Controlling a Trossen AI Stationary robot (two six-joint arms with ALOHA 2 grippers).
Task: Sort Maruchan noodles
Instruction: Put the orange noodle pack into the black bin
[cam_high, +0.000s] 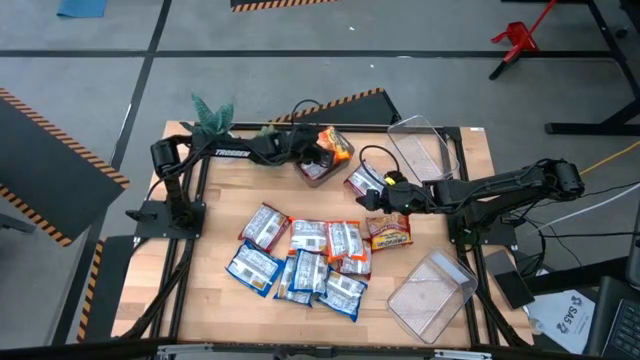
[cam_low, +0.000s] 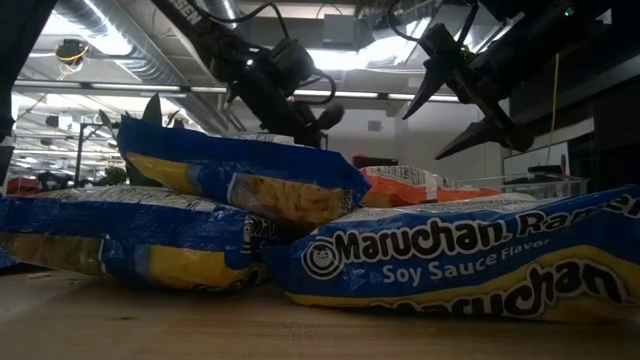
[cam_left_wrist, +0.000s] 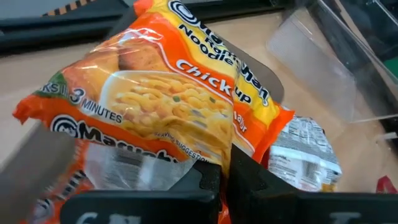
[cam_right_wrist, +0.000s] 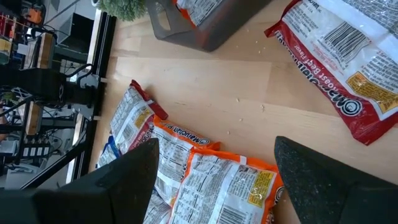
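The left gripper (cam_high: 333, 150) is clenching its jaws on an orange noodle packet (cam_left_wrist: 180, 106) above a bin (cam_high: 318, 168) near the bench's (cam_high: 215, 222) far edge. The right gripper (cam_high: 380, 198), jaws released, is hovering above the bench's middle, beside the packet pile (cam_high: 305, 260).

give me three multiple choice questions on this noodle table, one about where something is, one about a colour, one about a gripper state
1. Where is the left gripper?
A. over the small bin at the table's far side
B. over the packet pile
C. off the table

2. What colour is the packet it holds?
A. blue
B. orange
C. green

3. How is the right gripper?
A. shut on a packet
B. open, holding nothing
C. out of view

Answers: 1 A, the high view shows it above that bin; 2 B, the left wrist view shows orange Chicken wrapping; 3 B, its fingers stand spread over the table.
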